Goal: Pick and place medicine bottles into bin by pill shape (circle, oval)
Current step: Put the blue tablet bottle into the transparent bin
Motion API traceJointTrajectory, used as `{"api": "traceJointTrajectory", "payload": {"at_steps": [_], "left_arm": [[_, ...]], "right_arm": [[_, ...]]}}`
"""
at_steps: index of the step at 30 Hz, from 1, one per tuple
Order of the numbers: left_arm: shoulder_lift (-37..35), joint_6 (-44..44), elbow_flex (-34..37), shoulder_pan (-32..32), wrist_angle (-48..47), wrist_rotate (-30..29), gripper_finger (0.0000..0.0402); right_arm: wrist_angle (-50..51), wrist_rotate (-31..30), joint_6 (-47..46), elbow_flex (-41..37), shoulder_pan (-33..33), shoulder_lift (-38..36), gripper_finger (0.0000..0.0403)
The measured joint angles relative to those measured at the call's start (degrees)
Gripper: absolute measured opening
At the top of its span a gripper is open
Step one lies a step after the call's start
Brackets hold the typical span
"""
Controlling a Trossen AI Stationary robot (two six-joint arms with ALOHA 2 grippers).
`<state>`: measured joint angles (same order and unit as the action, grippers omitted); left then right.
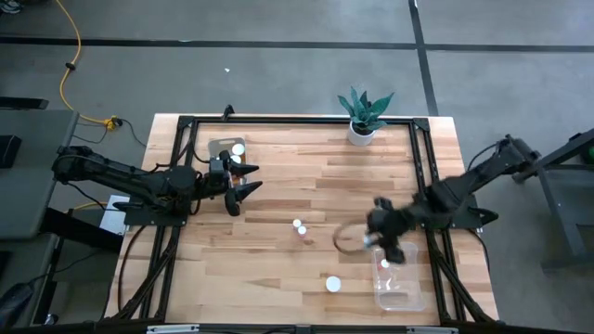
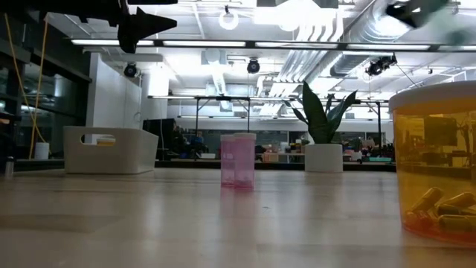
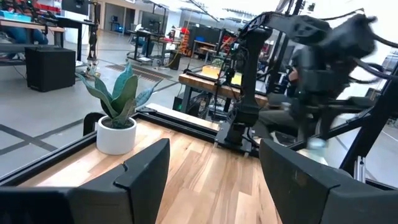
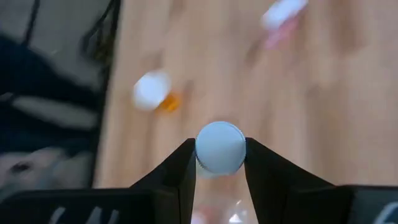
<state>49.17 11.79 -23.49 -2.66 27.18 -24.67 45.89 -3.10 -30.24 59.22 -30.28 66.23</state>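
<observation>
My right gripper (image 1: 371, 237) is shut on a white-capped medicine bottle (image 4: 220, 147), above the table near a clear bin (image 1: 401, 288) at the near right. A pink bottle (image 1: 300, 228) stands upright at mid-table and also shows in the low view (image 2: 238, 160). An orange bottle (image 1: 333, 284) stands upright near the front edge, close to the low camera (image 2: 439, 179), with oval capsules inside. My left gripper (image 1: 243, 190) is open and empty, raised beside a white bin (image 1: 223, 148) at the far left that holds capped bottles. My right gripper pinches the bottle between its two fingers (image 4: 180, 163), at the sides of the round white cap (image 4: 220, 147). The fingers point down from above. The bottle hangs upright below them, clear of the table; its body is hidden under the cap.
A white pot with a green plant (image 1: 362, 119) stands at the table's far edge. A black frame (image 1: 297, 121) runs along the table's far, left and right sides. The pink bottle stands between the two bins.
</observation>
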Motion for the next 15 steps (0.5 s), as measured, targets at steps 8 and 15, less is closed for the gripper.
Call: {"api": "traceJointTrajectory", "payload": {"at_steps": [8, 15], "left_arm": [[0.0, 0.0, 0.0, 0.0, -0.2, 0.0, 0.0238], [0.0, 0.0, 0.0, 0.0, -0.4, -1.1, 0.0238]], "right_arm": [[1.1, -12.8, -32.7, -2.8, -22.4, 0.6, 0.0103], [2.3, -15.3, -47.6, -5.4, -30.9, 9.7, 0.0103]]}}
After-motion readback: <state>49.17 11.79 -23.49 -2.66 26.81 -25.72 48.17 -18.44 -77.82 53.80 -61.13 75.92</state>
